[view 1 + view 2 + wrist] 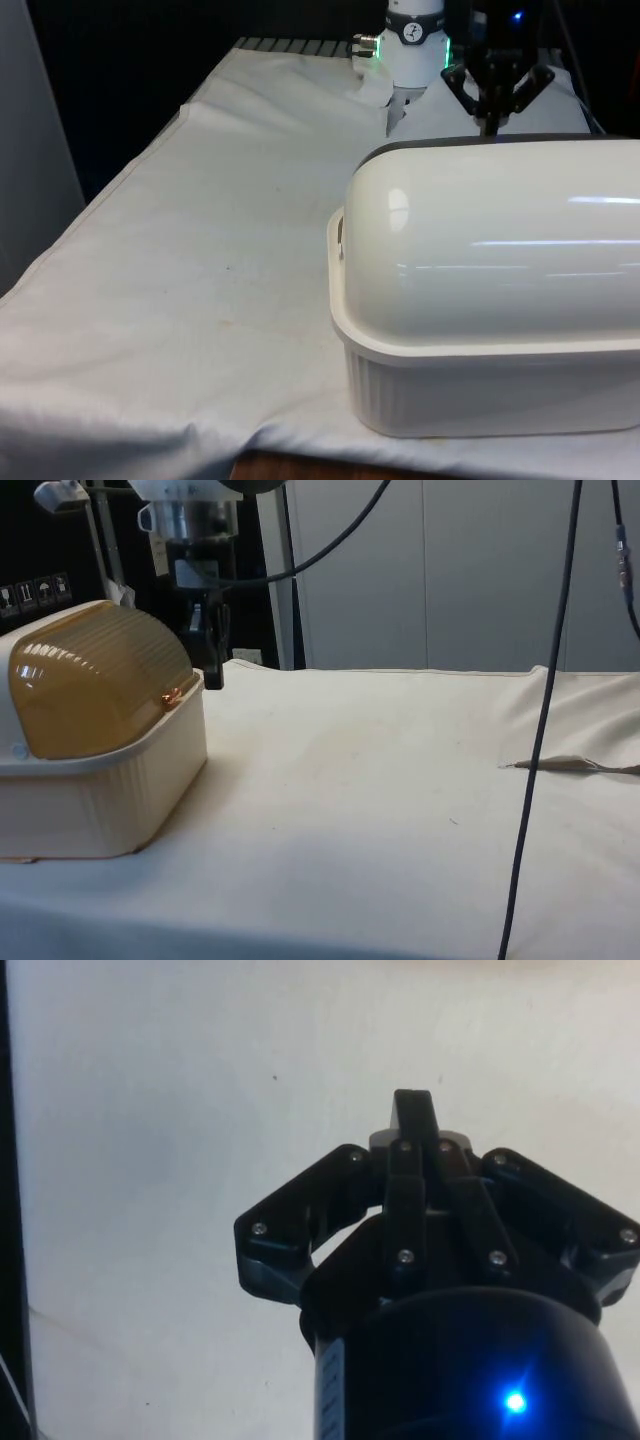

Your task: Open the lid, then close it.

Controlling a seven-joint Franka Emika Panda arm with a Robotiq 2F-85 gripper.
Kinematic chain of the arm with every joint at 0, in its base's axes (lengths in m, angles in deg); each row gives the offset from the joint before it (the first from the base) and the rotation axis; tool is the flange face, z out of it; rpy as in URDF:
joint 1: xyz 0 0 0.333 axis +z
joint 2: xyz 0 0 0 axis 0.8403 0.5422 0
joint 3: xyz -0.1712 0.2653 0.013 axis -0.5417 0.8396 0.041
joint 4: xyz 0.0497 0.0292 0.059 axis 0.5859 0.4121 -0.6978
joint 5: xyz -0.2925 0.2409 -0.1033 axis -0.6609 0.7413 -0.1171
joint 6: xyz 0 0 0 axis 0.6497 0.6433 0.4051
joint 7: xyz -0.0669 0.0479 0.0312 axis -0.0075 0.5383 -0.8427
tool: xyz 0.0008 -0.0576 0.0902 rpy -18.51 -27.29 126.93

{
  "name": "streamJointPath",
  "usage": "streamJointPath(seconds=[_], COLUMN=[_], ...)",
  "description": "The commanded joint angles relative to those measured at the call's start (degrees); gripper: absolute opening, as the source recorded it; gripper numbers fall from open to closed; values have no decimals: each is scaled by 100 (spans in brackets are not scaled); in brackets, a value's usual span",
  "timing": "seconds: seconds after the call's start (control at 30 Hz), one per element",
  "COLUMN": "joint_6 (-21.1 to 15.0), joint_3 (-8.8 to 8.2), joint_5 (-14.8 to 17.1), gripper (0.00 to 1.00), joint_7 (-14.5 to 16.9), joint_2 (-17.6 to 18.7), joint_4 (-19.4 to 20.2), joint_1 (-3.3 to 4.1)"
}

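Beside the bread box (100, 750) with its amber lid (95, 685) down, the gripper (212, 675) hangs clenched, empty.

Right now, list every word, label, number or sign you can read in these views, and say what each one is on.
No readable words or numbers.
A row of small white handling pictograms sits on a dark surface behind the bread box in the side view; one looks like an umbrella, the rest are too small to tell.
The bread box, the white cloth and the pincer show no markings.
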Motion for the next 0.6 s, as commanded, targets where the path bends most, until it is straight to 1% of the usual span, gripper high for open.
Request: streamJointPath(seconds=[0.0, 0.1, 0.13, 0.17, 0.37, 0.47, 0.5, 0.53, 0.57], joint_6=[-74, -74, 0, -80, -86, -86, -6, -92, -97], joint_3=[-23, -74, -69, -86, -223, -281, -269, -292, -309], joint_5=[-34, -34, 0, -40, -46, -40, 0, -40, -34], gripper=[0, 0, 0, 0, 0, 0, 0, 0, 0], joint_7=[34, 120, 126, 149, 378, 470, 458, 498, 533], joint_2=[-52, -115, -69, -132, -275, -327, -281, -344, -384], joint_4=[80, 160, 103, 189, 378, 453, 384, 476, 527], joint_1=[-11, -29, -23, -34, -63, -63, -57, -63, -63])
